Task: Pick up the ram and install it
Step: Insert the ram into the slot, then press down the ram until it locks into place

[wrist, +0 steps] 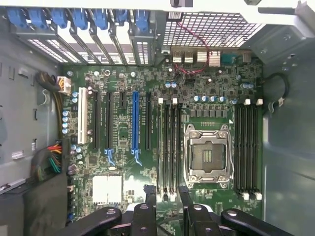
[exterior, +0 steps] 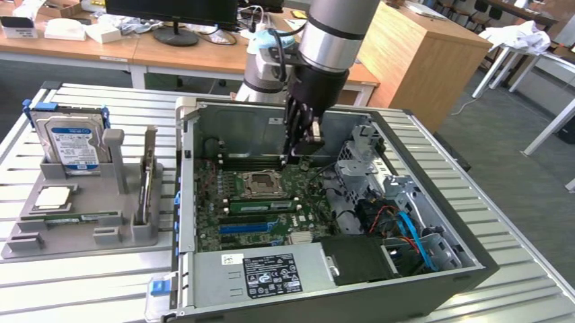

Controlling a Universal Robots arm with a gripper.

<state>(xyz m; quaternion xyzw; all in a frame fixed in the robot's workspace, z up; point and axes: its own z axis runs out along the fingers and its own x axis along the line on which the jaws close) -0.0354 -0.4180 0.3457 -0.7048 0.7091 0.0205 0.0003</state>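
Gripper (wrist: 167, 191) inside the PC case over the motherboard (wrist: 123, 81), jaws part open, holding nothing.
Ram (exterior: 260, 204): green strip seated in the slot beside the CPU socket (exterior: 262, 182), near the gripper. Second green strip (exterior: 77, 217): flat along the front edge of the grey holder (exterior: 81, 237).

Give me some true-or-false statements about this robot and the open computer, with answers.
1. The black gripper hangs over the green motherboard inside the open dark computer case. True.
2. It holds the long green ram strip. False: its jaws are open and empty; the strip lies in the grey plastic tray.
3. The silver hard drive with a blue-and-white label sits inside the case. False: it stands in the tray.
4. The metal-framed processor socket is empty. True.
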